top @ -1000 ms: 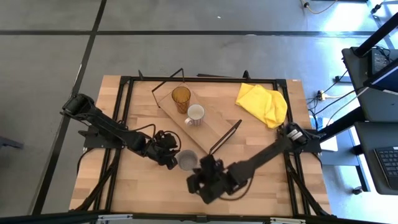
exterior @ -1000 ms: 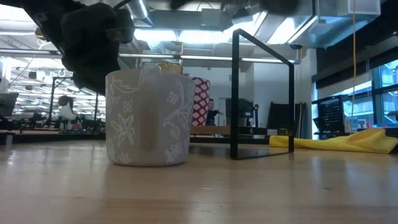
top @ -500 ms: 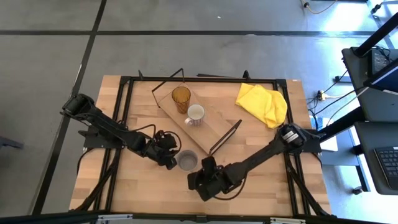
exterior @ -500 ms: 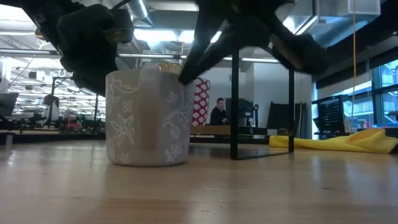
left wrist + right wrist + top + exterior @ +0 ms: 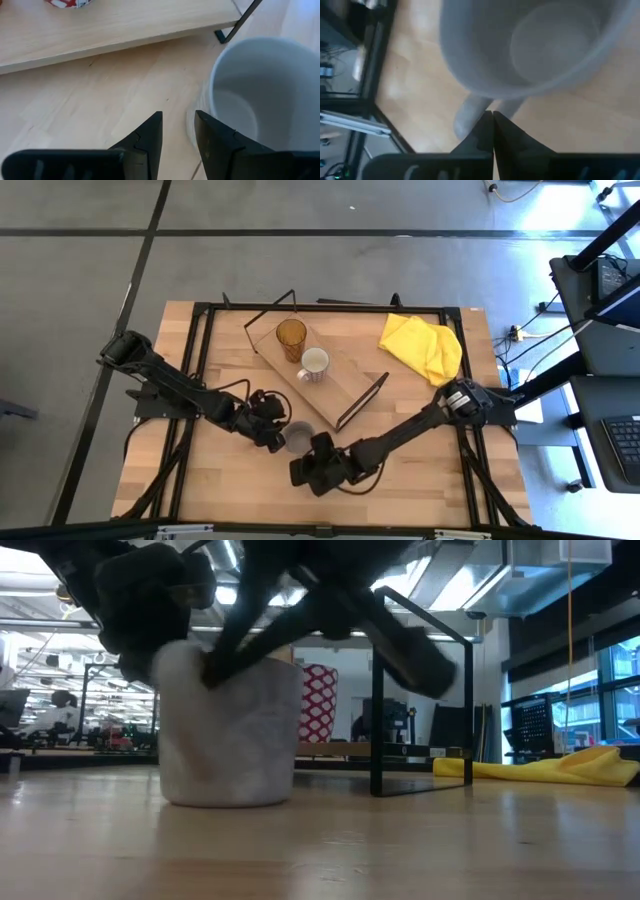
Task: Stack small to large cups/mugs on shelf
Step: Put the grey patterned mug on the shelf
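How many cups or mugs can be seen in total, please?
3: the amber tumbler and the white mug stand on the shelf; the grey mug is on the table.

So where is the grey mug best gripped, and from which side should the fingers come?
Probably the rim wall, from above: the grey mug stands upright on the tabletop, mouth open, so one finger can go inside, one outside. The left gripper is beside its wall, fingers slightly apart; the right gripper, fingers together, is at the handle, a thinner target.
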